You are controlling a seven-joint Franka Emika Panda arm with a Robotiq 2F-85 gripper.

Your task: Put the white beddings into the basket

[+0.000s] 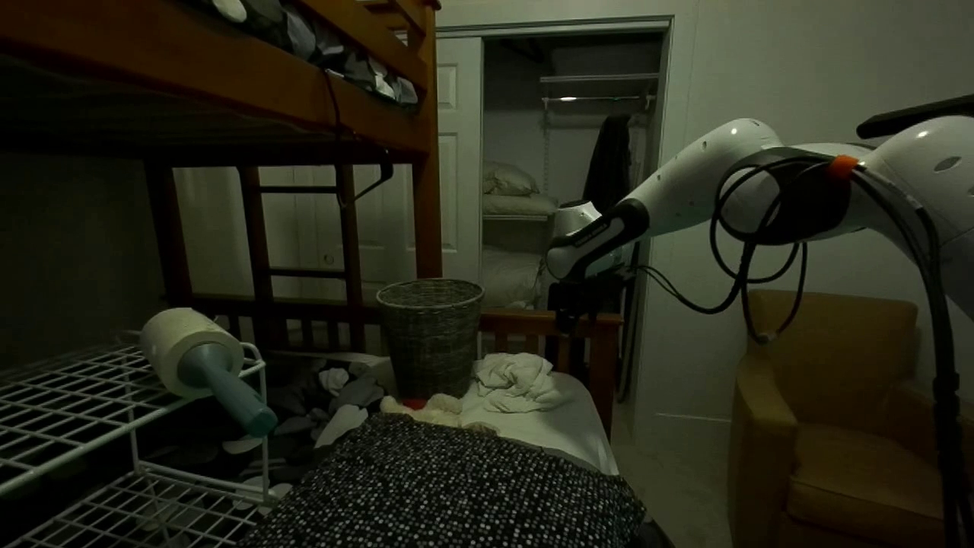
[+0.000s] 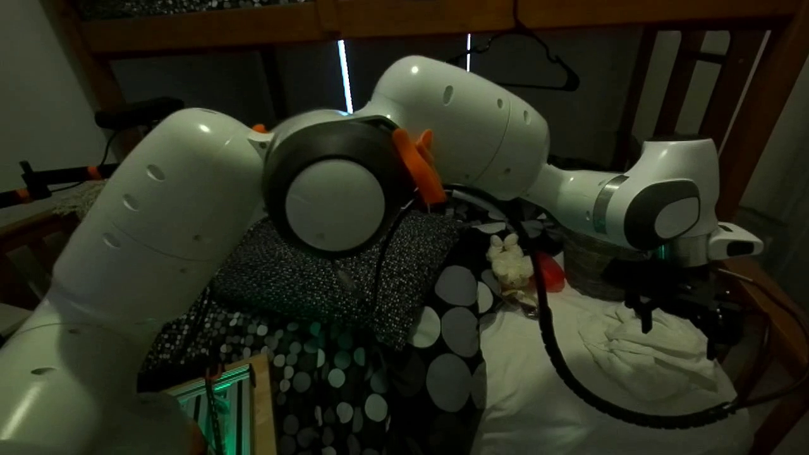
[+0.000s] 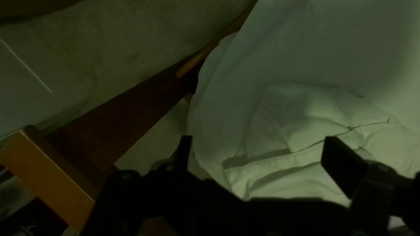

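Bedding [image 1: 516, 383] lies on the bed [image 1: 572, 435] beside the basket [image 1: 431, 342].

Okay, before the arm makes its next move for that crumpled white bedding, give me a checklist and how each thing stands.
1. Gripper open: ok, the fingers stand wide apart.
2. Both fingers over the bedding: not ok; in the wrist view one appears past its edge.
3. Basket upright: ok, it stands beside the bedding.
4. Room in the basket: cannot tell; its bottom is hidden.
5. Gripper clear of the bed rail: cannot tell; they overlap in an exterior view.
6. Cable clear of the bedding: cannot tell; it loops past it in an exterior view, depth unclear.
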